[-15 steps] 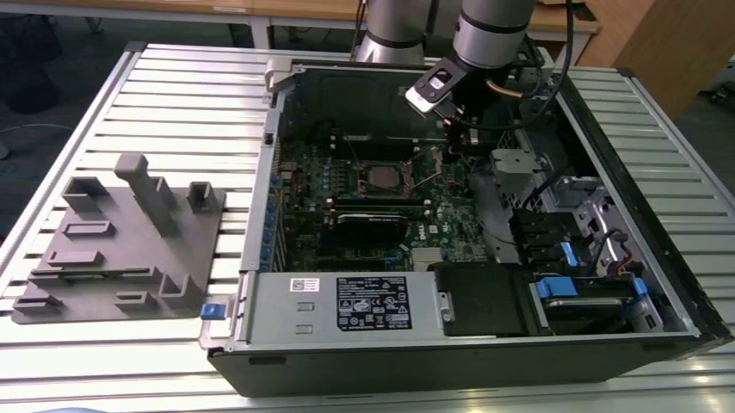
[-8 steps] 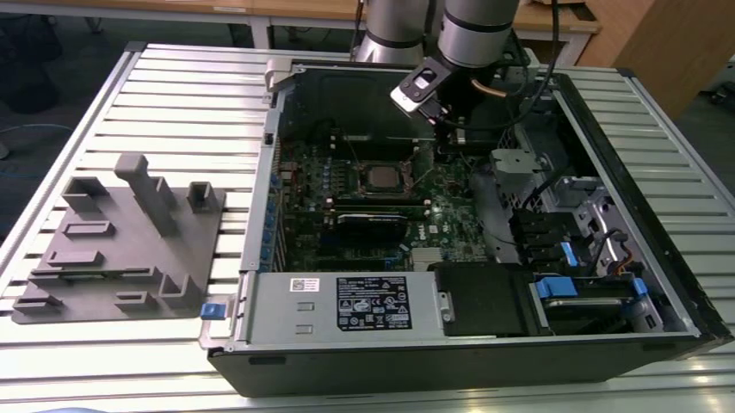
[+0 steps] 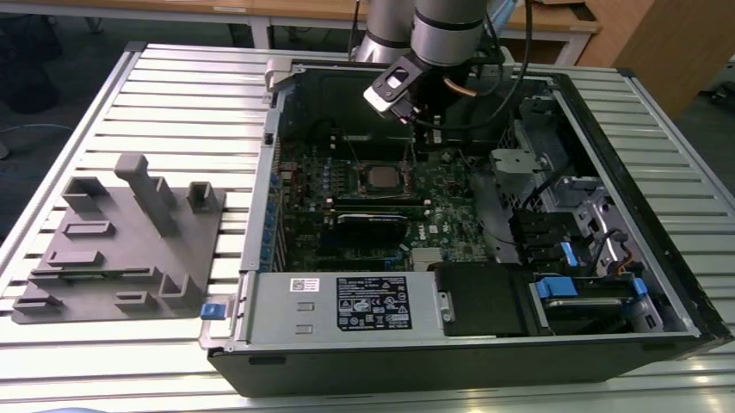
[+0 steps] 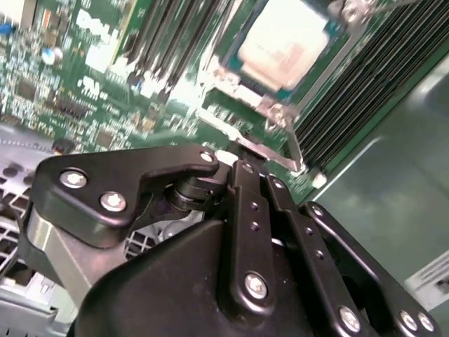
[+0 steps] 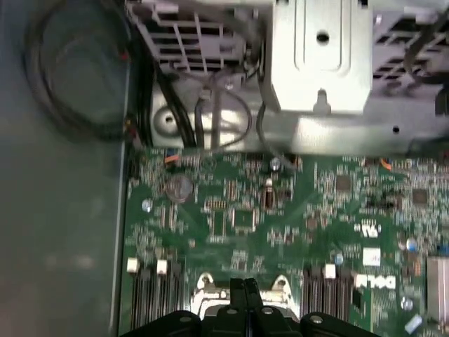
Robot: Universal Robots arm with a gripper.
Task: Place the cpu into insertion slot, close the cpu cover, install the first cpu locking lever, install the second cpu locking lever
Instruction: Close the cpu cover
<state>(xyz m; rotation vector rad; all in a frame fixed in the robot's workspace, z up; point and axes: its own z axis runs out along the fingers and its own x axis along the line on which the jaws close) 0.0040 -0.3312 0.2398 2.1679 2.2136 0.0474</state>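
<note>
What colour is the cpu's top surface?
Pale silvery-tan; the small flat square metal-topped cpu shows best in the second wrist view.

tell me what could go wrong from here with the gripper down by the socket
Likely risks: the locking lever looks unlatched beside the shut gripper; a slip could let it spring away from the cpu cover. The gripper hangs close over the green board, so drifting sideways might scrape its components.
</note>
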